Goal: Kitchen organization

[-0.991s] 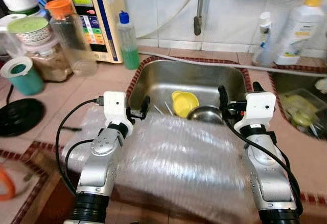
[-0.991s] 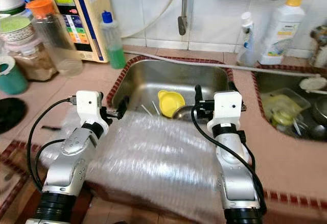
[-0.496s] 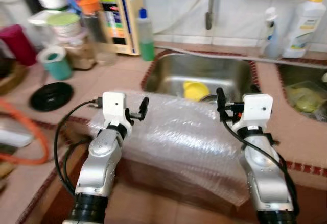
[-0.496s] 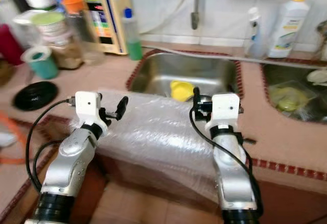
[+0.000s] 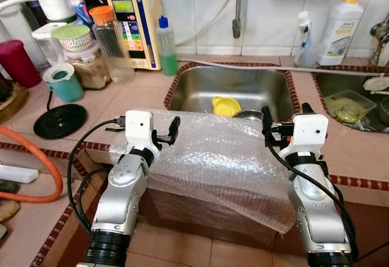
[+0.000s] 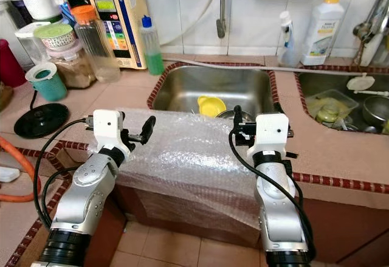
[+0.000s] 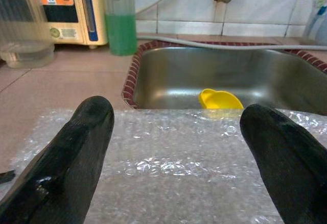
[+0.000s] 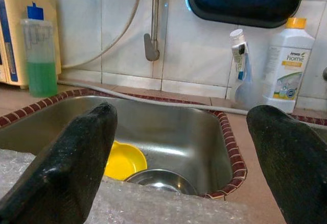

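Above bubble wrap draped over counter edge: left gripper, right gripper, both spread wide.

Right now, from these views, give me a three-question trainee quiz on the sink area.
1. True or false: the sheet of bubble wrap lies over the counter's front edge, between the left hand and the right hand.
2. Which lies in the steel sink? A) yellow bowl B) red cup C) green bottle
3. Fill in: the green bottle has a ____ cap.

Key
1. True; both hands are open, fingers spread above the wrap.
2. A, the yellow bowl, beside a steel bowl.
3. Blue.
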You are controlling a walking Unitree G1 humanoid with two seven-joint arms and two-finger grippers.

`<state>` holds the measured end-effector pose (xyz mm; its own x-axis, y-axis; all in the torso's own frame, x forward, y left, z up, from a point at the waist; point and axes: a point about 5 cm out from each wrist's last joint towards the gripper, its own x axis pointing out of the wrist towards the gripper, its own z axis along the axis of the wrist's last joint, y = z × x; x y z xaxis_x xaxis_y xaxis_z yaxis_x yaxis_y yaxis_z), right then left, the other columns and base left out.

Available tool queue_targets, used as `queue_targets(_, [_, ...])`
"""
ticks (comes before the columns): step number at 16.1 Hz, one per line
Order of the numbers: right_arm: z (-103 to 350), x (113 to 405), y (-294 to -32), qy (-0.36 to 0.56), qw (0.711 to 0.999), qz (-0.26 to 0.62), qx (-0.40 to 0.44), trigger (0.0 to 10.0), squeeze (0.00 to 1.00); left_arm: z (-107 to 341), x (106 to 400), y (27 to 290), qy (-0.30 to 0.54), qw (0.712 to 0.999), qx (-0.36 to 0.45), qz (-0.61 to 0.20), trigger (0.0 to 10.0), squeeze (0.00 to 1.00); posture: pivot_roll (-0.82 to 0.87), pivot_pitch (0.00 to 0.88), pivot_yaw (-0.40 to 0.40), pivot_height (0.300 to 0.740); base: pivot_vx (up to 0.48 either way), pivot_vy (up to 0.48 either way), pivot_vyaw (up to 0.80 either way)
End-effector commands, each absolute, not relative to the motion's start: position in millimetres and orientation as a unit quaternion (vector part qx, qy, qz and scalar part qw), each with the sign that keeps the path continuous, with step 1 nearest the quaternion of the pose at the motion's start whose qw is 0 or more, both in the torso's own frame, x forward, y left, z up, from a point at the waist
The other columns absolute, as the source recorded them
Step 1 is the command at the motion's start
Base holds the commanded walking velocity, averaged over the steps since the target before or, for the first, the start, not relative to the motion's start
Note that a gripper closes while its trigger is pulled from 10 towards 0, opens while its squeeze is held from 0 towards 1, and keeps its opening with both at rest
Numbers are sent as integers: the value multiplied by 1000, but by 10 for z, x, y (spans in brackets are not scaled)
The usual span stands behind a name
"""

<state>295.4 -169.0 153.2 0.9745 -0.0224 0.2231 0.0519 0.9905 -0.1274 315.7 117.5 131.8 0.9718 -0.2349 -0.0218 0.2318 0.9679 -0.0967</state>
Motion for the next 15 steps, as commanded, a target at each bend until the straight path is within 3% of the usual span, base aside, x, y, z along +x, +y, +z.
queue_targets(1, [1574, 2967, -1665, -119, 991, -13, -67, 10000, 1000, 1340, 3171, 1197, 15, 992, -42, -114, 10000, 0, 22, 0, 104, 740, -304, 0, 0])
queue_targets(13, [1609, 2970, -1667, -127, 989, -15, -69, 10000, 1000, 1356, 3185, 1181, 11, 992, -44, -116, 10000, 0, 17, 0, 103, 740, -374, 0, 0])
queue_targets(15, [1618, 2973, -1668, -129, 989, -15, -69, 10000, 1000, 1374, 3179, 1178, 3, 991, -50, -125, 10000, 0, 17, 0, 103, 740, 0, 0, 0])
